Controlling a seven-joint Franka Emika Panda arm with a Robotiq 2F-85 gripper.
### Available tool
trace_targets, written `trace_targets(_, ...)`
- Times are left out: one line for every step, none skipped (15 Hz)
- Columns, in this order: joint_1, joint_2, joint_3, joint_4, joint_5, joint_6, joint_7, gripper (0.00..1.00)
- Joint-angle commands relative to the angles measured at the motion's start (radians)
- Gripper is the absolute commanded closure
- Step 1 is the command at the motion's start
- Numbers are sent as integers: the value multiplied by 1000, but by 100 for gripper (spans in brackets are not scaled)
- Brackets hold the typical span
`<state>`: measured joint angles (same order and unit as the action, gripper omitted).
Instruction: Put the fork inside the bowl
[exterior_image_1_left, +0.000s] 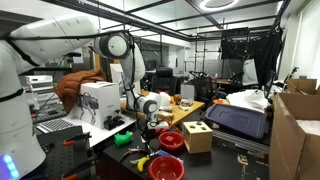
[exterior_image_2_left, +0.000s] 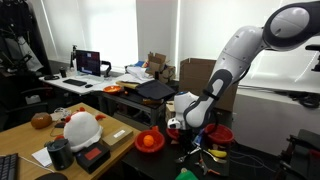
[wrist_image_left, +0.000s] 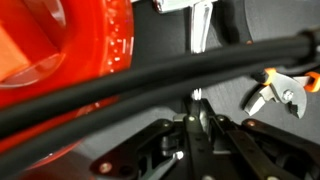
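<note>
Gripper (wrist_image_left: 196, 118) jaws look pinched on fork (wrist_image_left: 201, 25), which points straight ahead; bowl (wrist_image_left: 70, 60) sits just beside it in the wrist view, near the bench (wrist_image_left: 285, 30) edge

Wooden box (exterior_image_1_left: 197, 137), pliers (wrist_image_left: 283, 95), monitor (exterior_image_2_left: 88, 62), black cable (wrist_image_left: 150, 85)

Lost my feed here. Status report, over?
Gripper seemingly shut on fork. Fork beside red bowl, not inside yet. Black cable crosses the wrist view.

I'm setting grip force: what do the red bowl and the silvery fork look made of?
The red ribbed bowl is probably plastic: it looks glossy and slightly translucent, with moulded ridges. The silvery fork is probably polished metal, judging by its bright reflections.
</note>
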<state>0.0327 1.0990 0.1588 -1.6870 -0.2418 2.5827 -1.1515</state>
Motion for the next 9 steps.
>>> trace_targets(-18,-29,37,-12,-4,-16,-22,98)
trace_targets(-19,-34,46,-11,-4,-14,-27,98)
trace_targets(-18,-38,53,-10,-3,-13,-28,98)
trace_targets(-19,-45,61,-11,-3,-10,-30,98)
trace_targets(-13,-55,63,-15,-5,-7,-25,98)
trace_targets(-9,-65,64,-17,-7,-8,-21,98)
trace_targets(-3,-75,60,-19,-9,-9,-15,98)
trace_targets(2,-88,54,-22,-12,-18,-10,98)
trace_targets(7,-100,48,-27,-16,-22,-8,98)
